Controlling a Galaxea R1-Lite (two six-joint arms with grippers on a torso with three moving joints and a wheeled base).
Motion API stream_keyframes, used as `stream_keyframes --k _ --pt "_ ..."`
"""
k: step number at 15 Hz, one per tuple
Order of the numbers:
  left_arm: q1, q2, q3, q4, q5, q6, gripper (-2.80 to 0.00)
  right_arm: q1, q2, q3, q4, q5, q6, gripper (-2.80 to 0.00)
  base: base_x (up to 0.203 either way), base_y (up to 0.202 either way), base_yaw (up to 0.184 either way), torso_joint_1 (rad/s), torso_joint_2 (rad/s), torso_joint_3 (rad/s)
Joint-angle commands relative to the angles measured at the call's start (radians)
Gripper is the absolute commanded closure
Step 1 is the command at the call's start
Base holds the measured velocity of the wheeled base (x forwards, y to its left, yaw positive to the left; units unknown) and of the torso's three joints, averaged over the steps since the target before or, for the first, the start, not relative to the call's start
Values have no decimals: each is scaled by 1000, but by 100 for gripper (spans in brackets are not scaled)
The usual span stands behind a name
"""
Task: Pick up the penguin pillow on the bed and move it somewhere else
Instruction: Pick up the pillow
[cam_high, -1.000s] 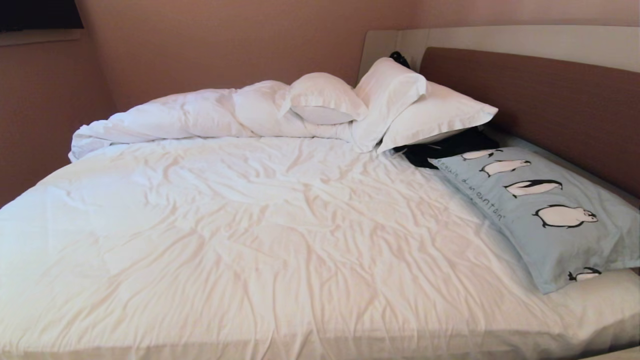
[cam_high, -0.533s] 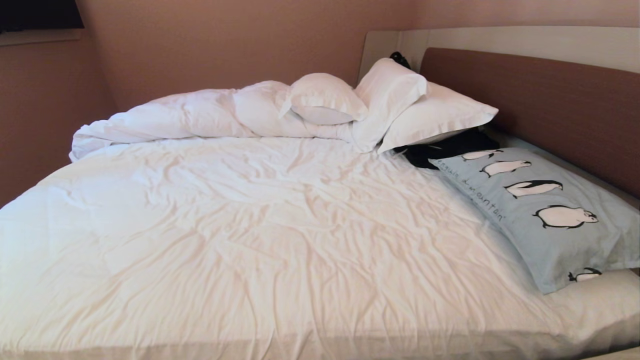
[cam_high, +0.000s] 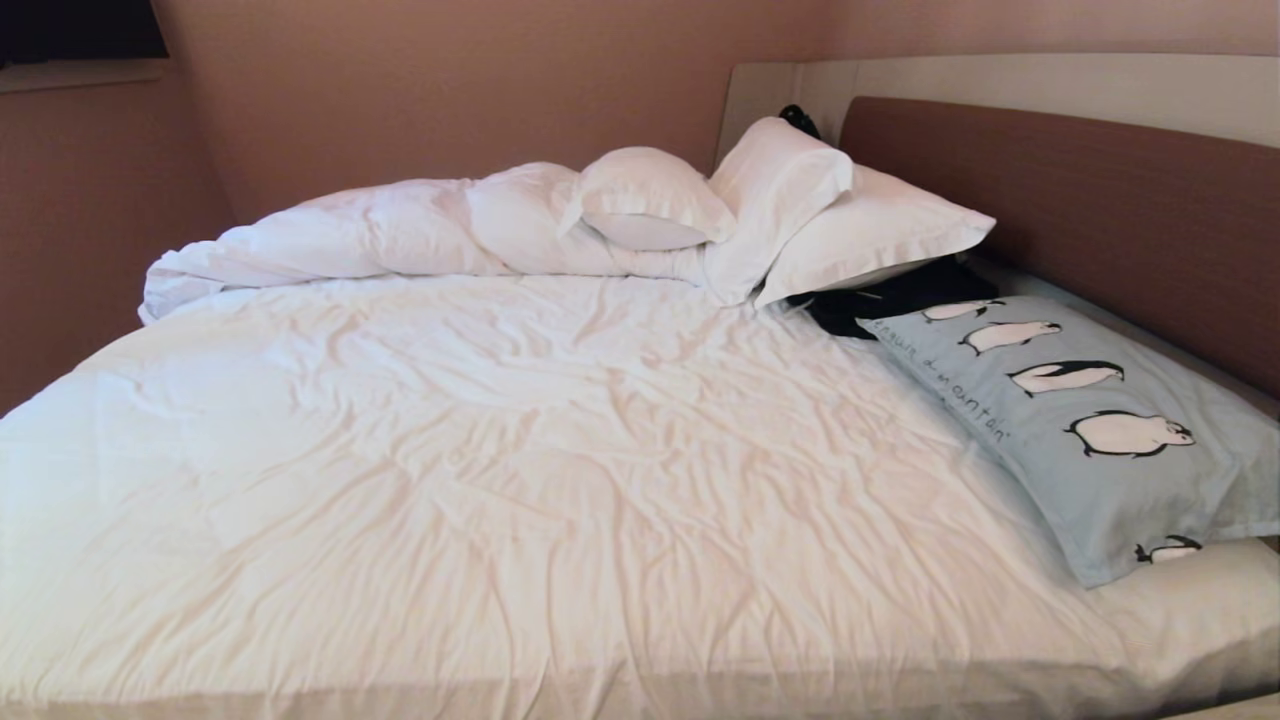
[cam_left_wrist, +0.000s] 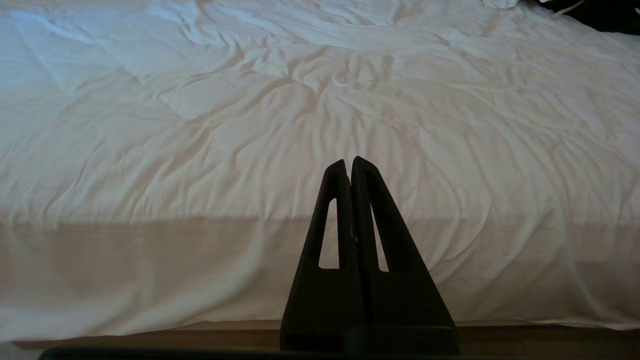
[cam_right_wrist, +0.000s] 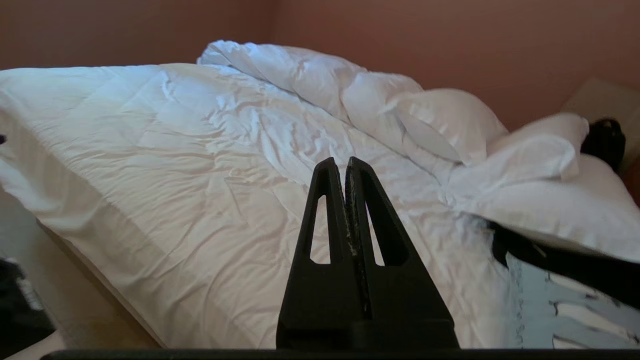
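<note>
The penguin pillow (cam_high: 1100, 430), light blue with a row of black-and-white penguins, lies flat at the right side of the bed (cam_high: 520, 470), beside the brown headboard (cam_high: 1080, 210). A corner of that pillow (cam_right_wrist: 565, 310) shows in the right wrist view. My right gripper (cam_right_wrist: 345, 161) is shut and empty, held above the sheet short of the pillow. My left gripper (cam_left_wrist: 348, 161) is shut and empty, low in front of the bed's near edge. Neither arm appears in the head view.
A bunched white duvet (cam_high: 380, 230) and three plain white pillows (cam_high: 860, 235) lie along the far side. A black cloth item (cam_high: 890, 295) sits between the white pillows and the penguin pillow. Pink walls close in behind and to the left.
The head view is all but unchanged; the bed and pillows have not moved.
</note>
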Motion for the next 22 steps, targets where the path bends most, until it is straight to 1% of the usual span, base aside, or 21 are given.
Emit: stream_keyframes --k 1,2,3,4,6,7,8,9,11,12,13,14,15,17,18,19,22 --pt "0 0 3 -1 1 -2 0 22 -118 4 -25 64 44 0 0 0 0 0 0 0" --pt "0 0 3 -1 1 -1 0 33 -157 -1 -25 57 82 0 0 0 0 0 0 0" --pt "0 0 3 -1 1 -1 0 36 -189 -15 -21 22 117 0 0 0 0 0 0 0" --pt "0 0 3 -1 1 -1 0 36 -205 -35 -12 -48 148 0 0 0 0 0 0 0" --pt "0 0 3 -1 1 -1 0 44 -227 -63 23 -226 204 0 0 0 0 0 0 0" --pt "0 0 3 -1 1 -1 0 50 -243 -68 72 -359 226 0 0 0 0 0 0 0" --pt "0 0 3 -1 1 -1 0 58 -265 -70 156 -487 239 0 0 0 0 0 0 0" --pt "0 0 3 -1 1 -2 0 82 -297 -72 274 -605 246 0 0 0 0 0 0 0" --pt "0 0 3 -1 1 -1 0 151 -330 -83 428 -778 256 0 0 0 0 0 0 0" --pt "0 0 3 -1 1 -1 0 168 -333 -86 492 -822 258 0 0 0 0 0 0 0" --pt "0 0 3 -1 1 -1 0 177 -335 -87 518 -840 257 0 0 0 0 0 0 0" --pt "0 0 3 -1 1 -1 0 178 -335 -90 519 -854 258 0 0 0 0 0 0 0" --pt "0 0 3 -1 1 -2 0 182 -336 -102 515 -898 256 0 0 0 0 0 0 0" --pt "0 0 3 -1 1 -1 0 271 -352 -138 524 -915 246 0 0 0 0 0 0 0" --pt "0 0 3 -1 1 -1 0 294 -361 -156 536 -926 237 0 0 0 0 0 0 0" --pt "0 0 3 -1 1 -1 0 302 -382 -153 582 -964 227 0 0 0 0 0 0 0" --pt "0 0 3 -1 1 -1 0 298 -453 -56 574 -1014 187 0 0 0 0 0 0 0"
